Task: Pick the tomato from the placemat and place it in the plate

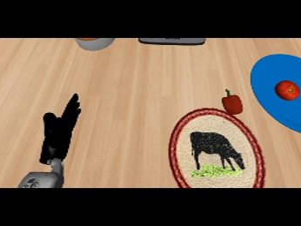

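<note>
Looking down at the table (114, 88), I see the tomato (287, 90) already lying on the blue plate (276, 75) at the right edge, well apart from the oval placemat (244, 132) with its cow picture. A red pepper (232, 103) sits at the mat's upper rim, between mat and plate. My left hand (58, 130) rests at the lower left with its fingers straight and holding nothing; my right hand shows nowhere in this view, so I cannot say how it stands. I judge the placing done, and what remains is only to keep clear. Doing that well means holding the left hand where it is, away from the plate, and bringing no arm across the pepper. At the far edge I make out a grey bowl (95, 43) and what may be a dark tray (172, 40), both cut off.
</note>
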Motion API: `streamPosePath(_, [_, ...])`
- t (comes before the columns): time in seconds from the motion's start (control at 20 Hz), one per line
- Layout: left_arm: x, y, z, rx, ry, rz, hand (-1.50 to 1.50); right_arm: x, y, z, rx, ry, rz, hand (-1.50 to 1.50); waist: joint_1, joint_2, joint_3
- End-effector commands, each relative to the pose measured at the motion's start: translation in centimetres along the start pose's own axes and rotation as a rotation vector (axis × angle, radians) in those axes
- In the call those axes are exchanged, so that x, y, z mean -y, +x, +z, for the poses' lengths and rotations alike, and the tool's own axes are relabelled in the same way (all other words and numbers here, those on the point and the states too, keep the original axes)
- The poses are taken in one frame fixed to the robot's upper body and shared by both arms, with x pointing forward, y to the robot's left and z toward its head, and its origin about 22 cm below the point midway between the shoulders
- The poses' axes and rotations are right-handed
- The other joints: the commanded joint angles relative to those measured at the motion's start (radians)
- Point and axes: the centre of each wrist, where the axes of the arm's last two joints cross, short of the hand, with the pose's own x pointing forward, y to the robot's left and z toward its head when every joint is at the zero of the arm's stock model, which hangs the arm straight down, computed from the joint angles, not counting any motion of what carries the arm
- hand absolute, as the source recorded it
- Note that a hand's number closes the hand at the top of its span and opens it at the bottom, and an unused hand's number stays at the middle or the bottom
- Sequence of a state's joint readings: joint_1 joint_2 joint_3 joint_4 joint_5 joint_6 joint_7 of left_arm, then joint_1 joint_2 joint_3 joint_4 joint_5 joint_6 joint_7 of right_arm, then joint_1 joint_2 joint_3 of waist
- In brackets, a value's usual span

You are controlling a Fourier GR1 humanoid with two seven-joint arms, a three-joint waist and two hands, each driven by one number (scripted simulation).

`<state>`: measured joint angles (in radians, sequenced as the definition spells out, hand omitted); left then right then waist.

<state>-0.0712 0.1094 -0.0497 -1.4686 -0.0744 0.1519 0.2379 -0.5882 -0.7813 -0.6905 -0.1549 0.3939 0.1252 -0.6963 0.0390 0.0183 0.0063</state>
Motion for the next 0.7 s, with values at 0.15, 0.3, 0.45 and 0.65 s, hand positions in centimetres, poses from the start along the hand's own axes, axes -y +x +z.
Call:
streamPosePath(0.15, [-0.6,-0.3,0.1,0.006,-0.001,0.008,0.0,2.1,-0.2,0.7,0.008,-0.061,-0.003,-1.5,0.007,0.004,0.002])
streamPosePath(0.3, [0.4,0.2,-0.4,-0.001,0.007,0.011,0.0,3.2,-1.7,2.6,0.026,-0.07,0.002,-1.5,-0.01,0.0,0.001])
streamPosePath(0.45, [0.1,-0.3,-0.3,0.008,0.012,0.0,0.0,3.6,-0.5,1.6,-0.005,-0.114,-0.019,-1.5,-0.004,0.001,0.001])
streamPosePath(0.65, [0.5,0.1,0.5,-0.005,-0.015,0.008,0.0,3.7,-1.9,2.9,-0.038,-0.17,0.011,-1.5,0.002,0.001,0.003])
